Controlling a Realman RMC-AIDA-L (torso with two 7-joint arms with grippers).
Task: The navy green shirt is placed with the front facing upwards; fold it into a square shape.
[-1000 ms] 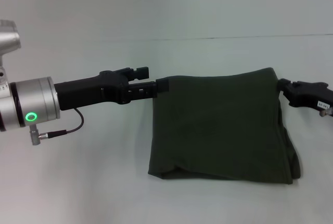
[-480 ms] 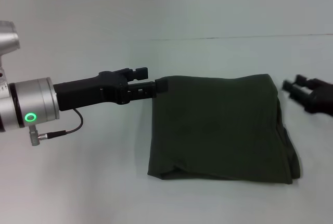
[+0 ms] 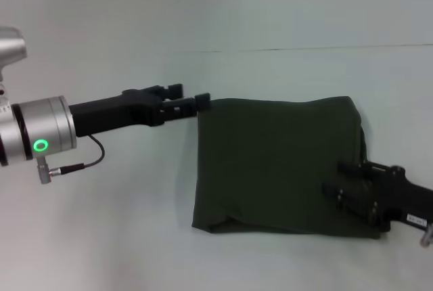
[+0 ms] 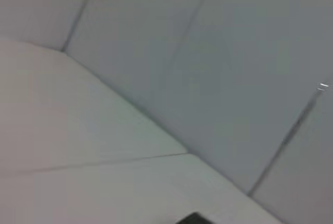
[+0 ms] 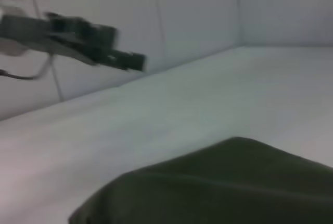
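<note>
The navy green shirt (image 3: 277, 162) lies folded into a rough rectangle on the white table, plain green side up, with no letters showing. My left gripper (image 3: 201, 100) is open just off the shirt's far left corner and holds no cloth. My right gripper (image 3: 335, 195) hovers open over the shirt's near right part, fingers pointing left, with nothing between them. The right wrist view shows the shirt (image 5: 234, 187) close below and the left gripper (image 5: 127, 60) farther off.
The white table (image 3: 101, 237) runs to a back edge where it meets the pale wall (image 3: 216, 7). A thin cable (image 3: 91, 159) hangs under the left wrist. The shirt's right edge has loose folds (image 3: 379, 203).
The right gripper left the shirt's far right corner and swung down over the near right part. The left gripper drew back slightly from the far left corner.
</note>
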